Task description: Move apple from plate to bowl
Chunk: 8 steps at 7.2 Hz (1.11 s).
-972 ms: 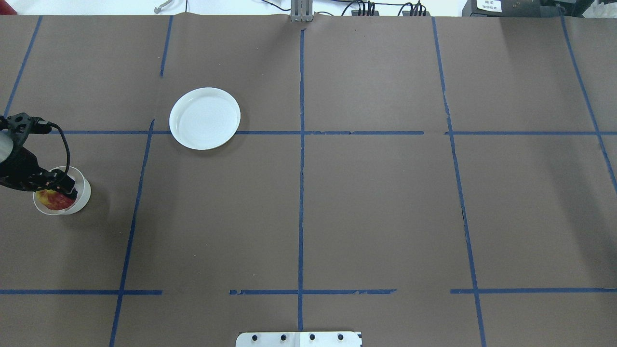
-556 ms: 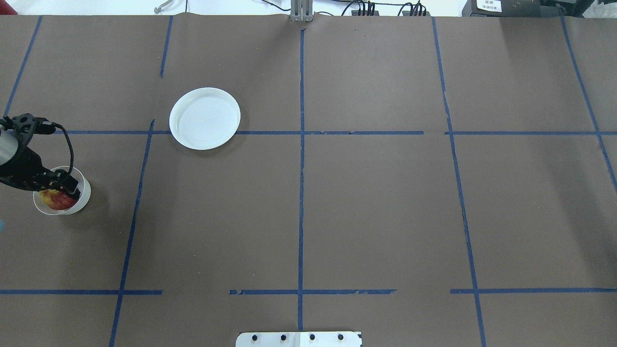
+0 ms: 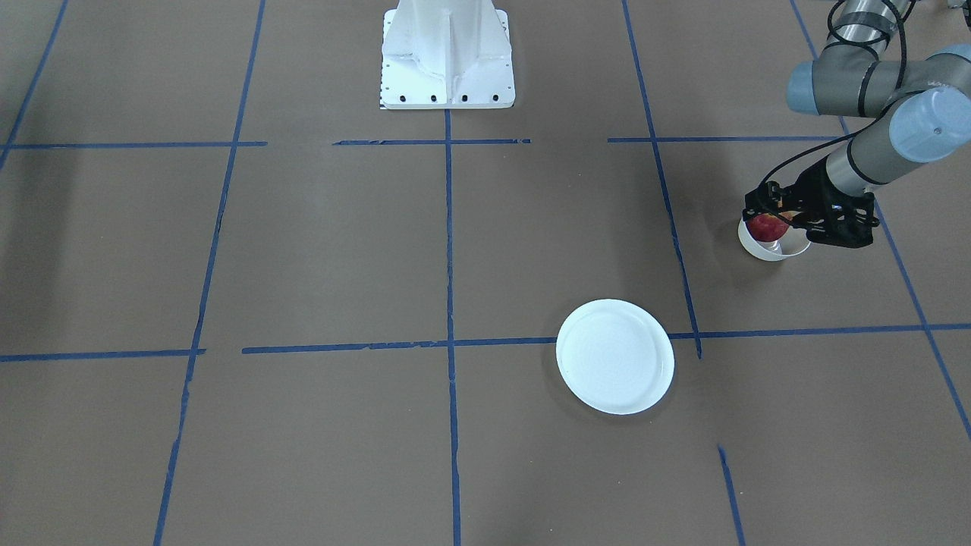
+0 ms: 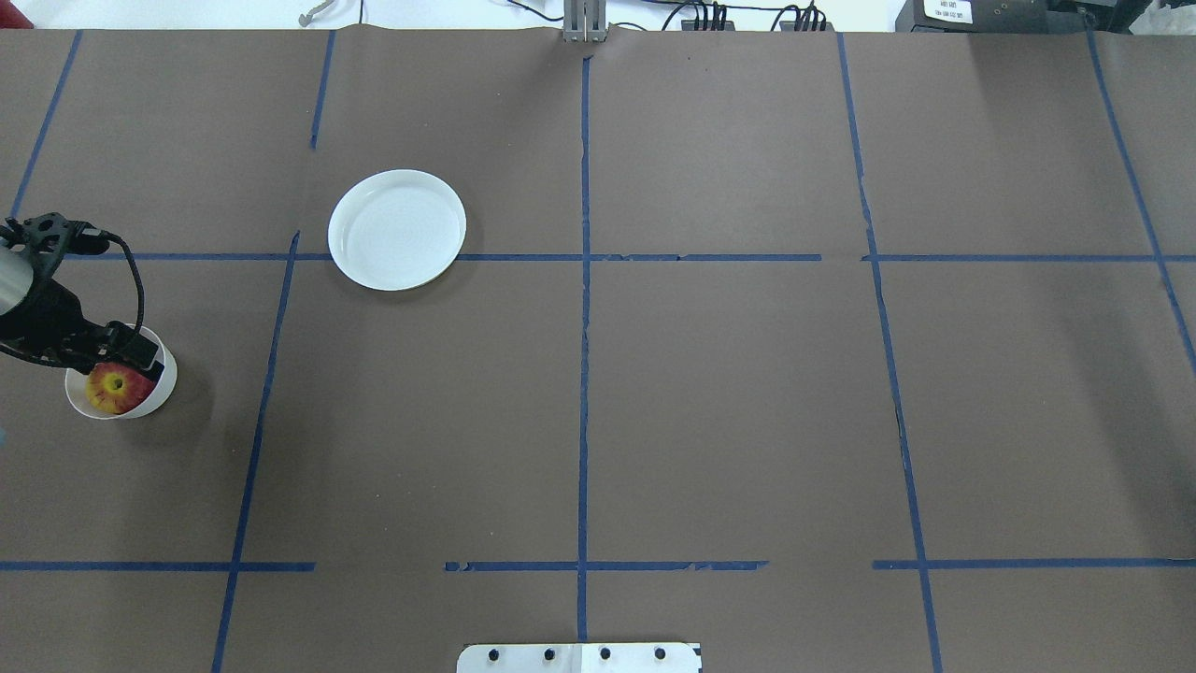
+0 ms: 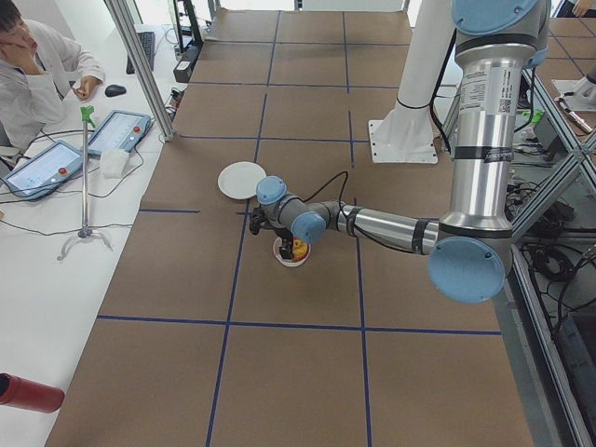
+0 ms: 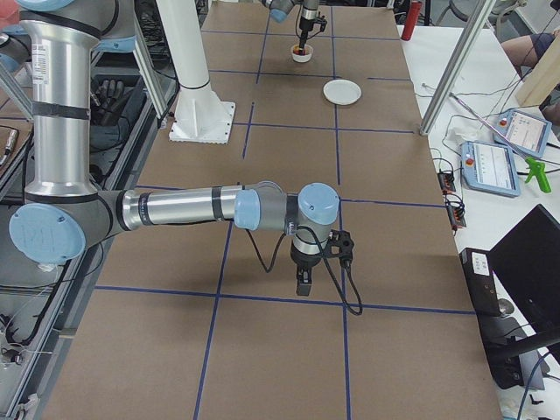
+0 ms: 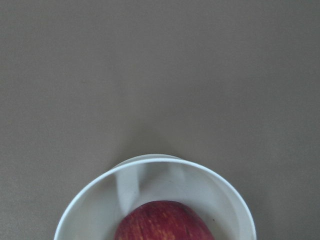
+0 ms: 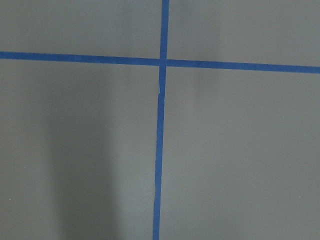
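Observation:
The red apple (image 4: 114,388) sits in the small cream-white bowl (image 4: 166,383) at the table's far left, its yellow-green stem dimple facing up. My left gripper (image 4: 126,365) is open just above the bowl's far rim, clear of the apple. The front view shows the apple (image 3: 768,226) in the bowl (image 3: 766,250) with the gripper (image 3: 785,220) over it. The left wrist view shows the apple's top (image 7: 162,222) inside the bowl (image 7: 230,200). The white plate (image 4: 397,229) lies bare. My right gripper (image 6: 302,284) hangs over bare table in the right side view only; I cannot tell its state.
Blue tape lines cross the brown table cover. The robot's white base (image 3: 447,53) stands at the table's middle near edge. A person sits at a side desk with tablets (image 5: 37,168) beyond the table's far edge.
My left gripper has opened wider above the bowl. The apple, earlier half covered by the fingers, now lies more exposed in the bowl.

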Each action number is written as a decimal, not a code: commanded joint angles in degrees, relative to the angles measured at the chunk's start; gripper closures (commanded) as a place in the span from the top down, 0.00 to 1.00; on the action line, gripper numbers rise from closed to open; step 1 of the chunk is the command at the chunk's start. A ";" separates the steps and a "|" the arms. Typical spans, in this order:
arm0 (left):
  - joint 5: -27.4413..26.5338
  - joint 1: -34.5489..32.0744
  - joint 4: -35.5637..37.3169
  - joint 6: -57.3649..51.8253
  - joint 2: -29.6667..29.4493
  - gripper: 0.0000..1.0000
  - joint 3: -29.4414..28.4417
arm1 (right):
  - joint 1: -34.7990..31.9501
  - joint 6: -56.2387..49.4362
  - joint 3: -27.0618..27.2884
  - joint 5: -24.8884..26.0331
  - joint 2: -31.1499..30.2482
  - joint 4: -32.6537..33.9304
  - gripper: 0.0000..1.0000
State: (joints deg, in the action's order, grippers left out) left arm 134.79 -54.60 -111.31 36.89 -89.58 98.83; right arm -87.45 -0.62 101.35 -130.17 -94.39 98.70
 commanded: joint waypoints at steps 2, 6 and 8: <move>-0.58 -0.60 11.33 -0.50 4.07 0.99 17.57 | 0.00 0.00 -0.01 0.00 0.00 0.00 1.00; -1.63 -16.74 15.14 -16.90 4.25 1.00 15.54 | 0.00 0.00 0.08 0.00 0.00 0.00 1.00; -1.72 -23.86 15.24 -29.63 3.11 1.00 7.03 | 0.00 -0.09 0.08 0.00 0.00 0.00 1.00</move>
State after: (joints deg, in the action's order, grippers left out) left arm 133.15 -74.04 -96.37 14.92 -85.80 110.73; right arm -87.45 -0.63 101.41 -130.17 -94.39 98.70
